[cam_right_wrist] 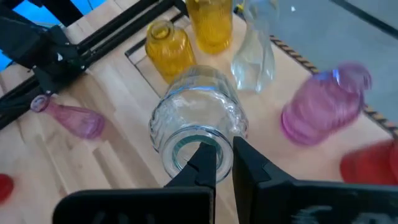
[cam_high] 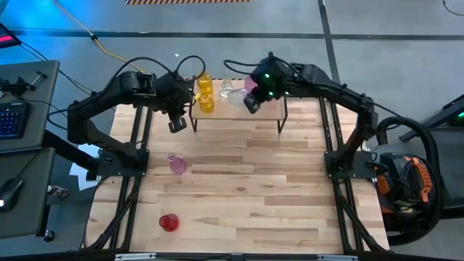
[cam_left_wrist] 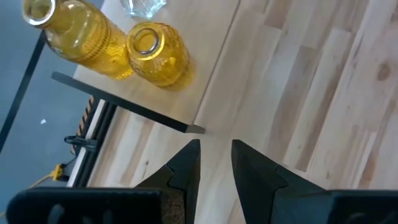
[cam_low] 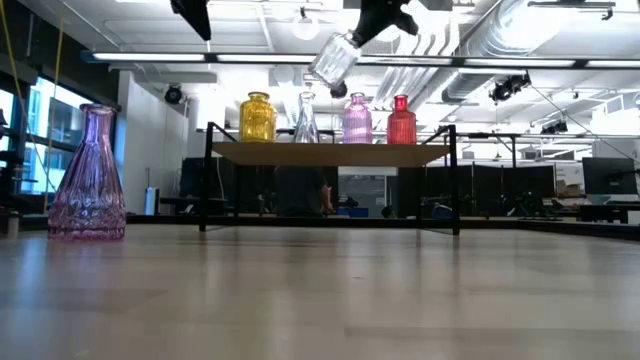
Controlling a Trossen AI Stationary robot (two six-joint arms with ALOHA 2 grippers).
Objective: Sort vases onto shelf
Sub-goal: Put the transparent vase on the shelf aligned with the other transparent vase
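Clear vase tilted, rim pinched by right gripper jaws above shelf. Upright it before lowering beside other clear vase. Left gripper jaws slightly apart, empty.

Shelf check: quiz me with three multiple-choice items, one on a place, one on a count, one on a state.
1. Where is the clear vase held by the right gripper?
A. Flat on the table
B. In the air above the shelf
C. Under the shelf

2. How many vases stand on the table, off the shelf?
A. Two
B. Four
C. None

3. What is the left gripper holding?
A. A yellow vase
B. A red vase
C. Nothing

Answers:
1 B: the right gripper holds the clear vase tilted, above the shelf.
2 A: one pink vase and one red vase.
3 C: the left gripper has bare fingers.
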